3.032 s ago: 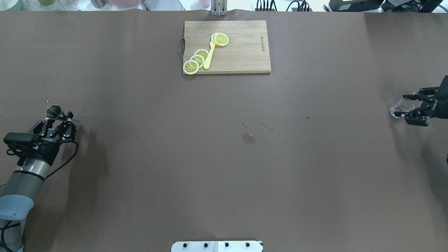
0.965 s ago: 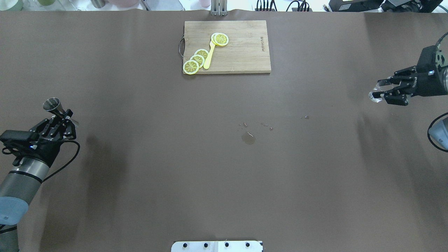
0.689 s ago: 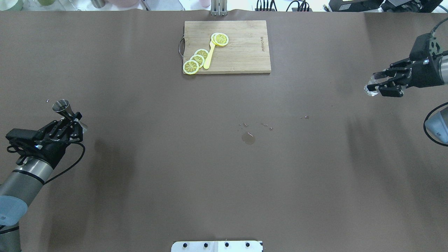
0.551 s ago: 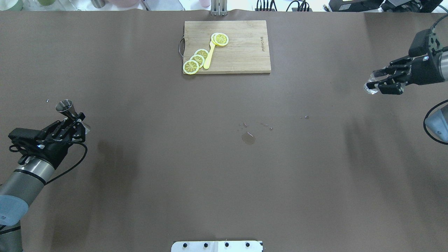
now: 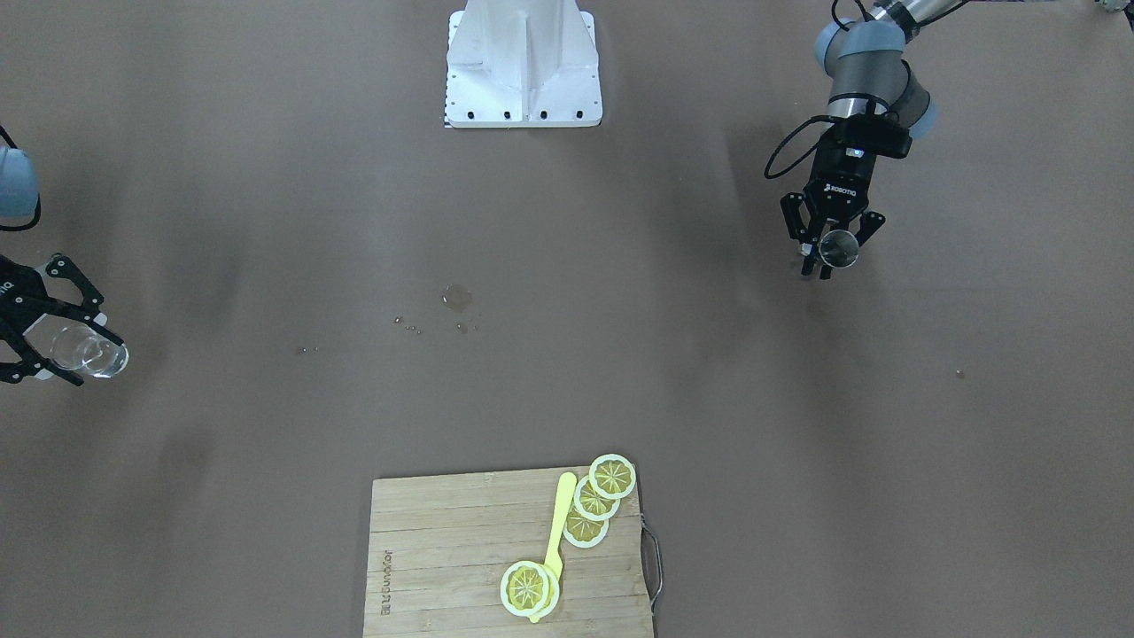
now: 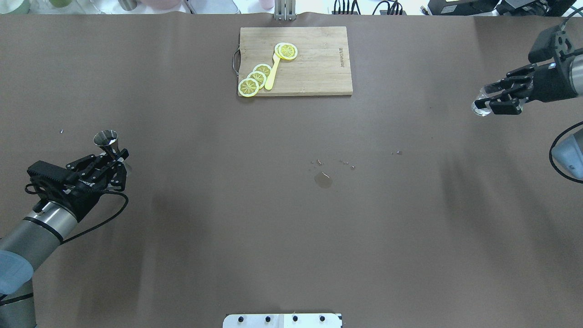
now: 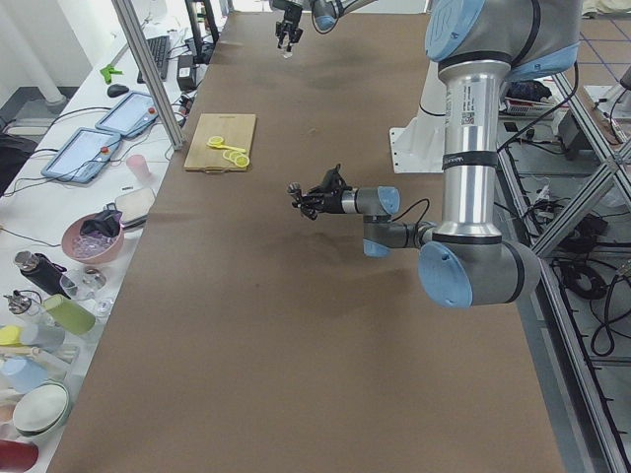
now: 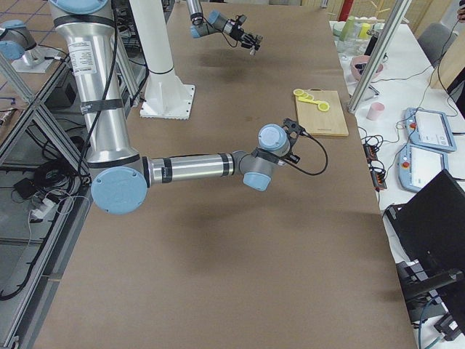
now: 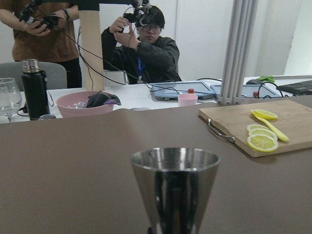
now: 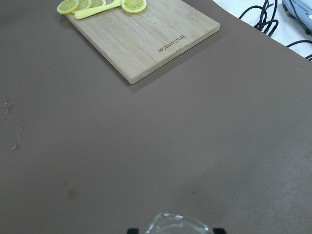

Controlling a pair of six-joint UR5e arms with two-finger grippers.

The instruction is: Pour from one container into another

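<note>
Left gripper (image 6: 119,157): clamped on metal cup (image 6: 106,139), held clear of table (image 6: 291,237) at left side. Cup axis near vertical, mouth up, per wrist view. Mid-table: small puddle (image 6: 323,180) plus droplets, well apart from both arms. Right gripper (image 6: 494,101): closed round glass (image 6: 480,108), aloft at far right; mouth seemingly up, tilt hard to call. Progress: both containers in hand, well apart. Remaining, by my read: bringing together, tipping, pouring.

Cutting board (image 6: 314,68) on your side of the table.
Lemon slices (image 6: 248,87) and a yellow utensil (image 6: 272,75) lie on it (one slice over its end); a puddle (image 6: 323,180) sits mid-table.
</note>
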